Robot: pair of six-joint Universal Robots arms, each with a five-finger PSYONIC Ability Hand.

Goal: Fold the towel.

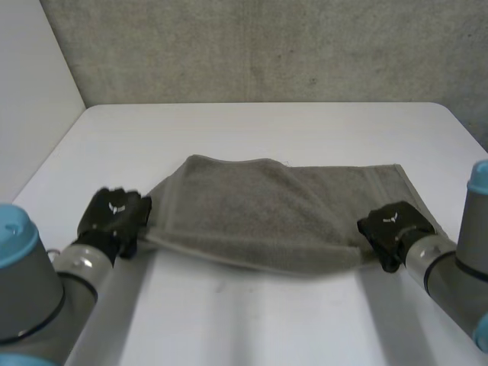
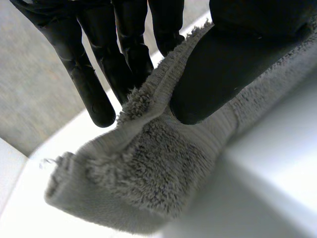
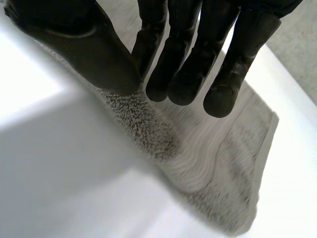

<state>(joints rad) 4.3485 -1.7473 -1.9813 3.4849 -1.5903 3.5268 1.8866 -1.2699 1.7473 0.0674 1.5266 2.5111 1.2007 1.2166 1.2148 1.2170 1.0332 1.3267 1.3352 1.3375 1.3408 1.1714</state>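
So the towel (image 1: 267, 213) is laid across the middle of the counter (image 1: 267, 126), with its near edge lifted clear. The near left corner is clamped in the left robot hand (image 1: 114, 216), and the near right corner is pinched the same way by the right robot hand (image 1: 390, 226). For a clean fold, both corners should probably be carried over at matching height and speed, so the edge is kept taut, then set down on the far hem. The counter is plain white and smooth, and a grey wall (image 1: 267, 46) is seen behind it.
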